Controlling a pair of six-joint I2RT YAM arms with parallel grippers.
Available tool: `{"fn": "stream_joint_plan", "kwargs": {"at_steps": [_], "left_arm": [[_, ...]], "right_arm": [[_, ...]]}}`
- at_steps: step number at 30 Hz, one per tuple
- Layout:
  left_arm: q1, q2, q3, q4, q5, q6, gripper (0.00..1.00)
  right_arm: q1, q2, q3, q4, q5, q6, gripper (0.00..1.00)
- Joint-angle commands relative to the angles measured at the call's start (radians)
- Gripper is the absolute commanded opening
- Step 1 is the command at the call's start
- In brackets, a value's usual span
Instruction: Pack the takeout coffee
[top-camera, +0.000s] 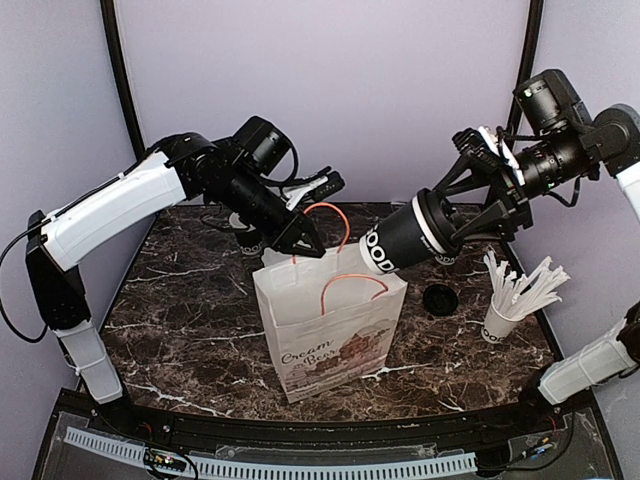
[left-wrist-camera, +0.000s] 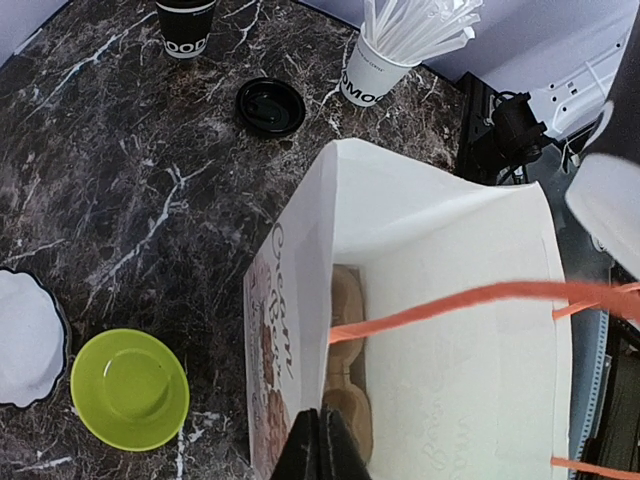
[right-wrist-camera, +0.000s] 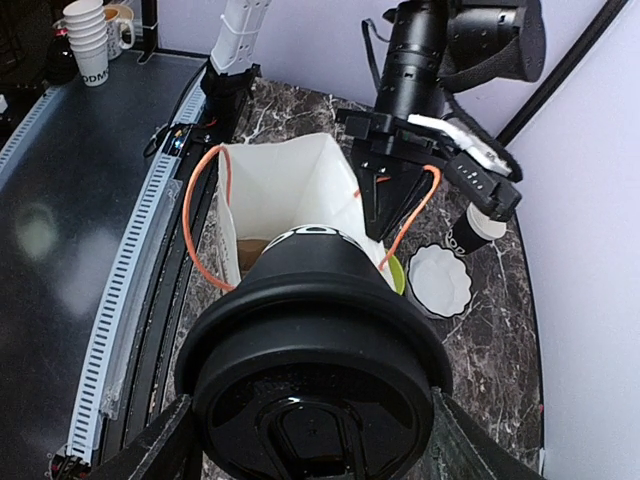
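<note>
The takeout coffee (top-camera: 395, 243), a black lidded cup with white lettering, hangs tilted in the air with my right gripper (top-camera: 447, 226) shut on it near the lid. Its base points down-left at the open mouth of a white paper bag (top-camera: 330, 330) with orange handles. In the right wrist view the lid (right-wrist-camera: 310, 400) fills the frame between my right gripper's (right-wrist-camera: 310, 440) fingers, above the bag (right-wrist-camera: 275, 185). My left gripper (top-camera: 300, 240) (left-wrist-camera: 322, 445) is shut on the bag's (left-wrist-camera: 450, 230) back rim. A brown cardboard carrier (left-wrist-camera: 348, 300) lies at the bag's bottom.
A white cup of white sticks (top-camera: 510, 310) (left-wrist-camera: 375, 70) stands right of the bag, with a loose black lid (top-camera: 438, 298) (left-wrist-camera: 270, 105) beside it. A lidless black cup (left-wrist-camera: 185, 25), a green dish (left-wrist-camera: 130, 388) and a white scalloped dish (left-wrist-camera: 25, 335) sit behind the bag.
</note>
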Motion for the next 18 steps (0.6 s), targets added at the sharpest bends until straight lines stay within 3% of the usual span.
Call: {"fn": "stream_joint_plan", "kwargs": {"at_steps": [1, 10, 12, 15, 18], "left_arm": [[-0.007, -0.005, 0.048, -0.017, 0.010, 0.000, 0.02], [-0.010, 0.001, 0.075, -0.032, -0.015, -0.022, 0.03], [-0.009, 0.002, 0.074, -0.031, -0.016, -0.023, 0.10], [-0.013, 0.007, 0.072, -0.030, -0.048, -0.016, 0.37], [-0.020, 0.001, 0.083, -0.032, -0.108, -0.007, 0.51]], "right_arm": [[0.062, 0.038, -0.016, 0.033, 0.074, -0.009, 0.65], [0.176, 0.190, 0.061, 0.103, 0.169, 0.032, 0.63], [0.211, 0.220, 0.076, 0.115, 0.211, 0.047, 0.62], [0.249, 0.257, 0.080, 0.130, 0.290, 0.059, 0.61], [0.275, 0.294, 0.101, 0.119, 0.353, 0.058, 0.60]]}}
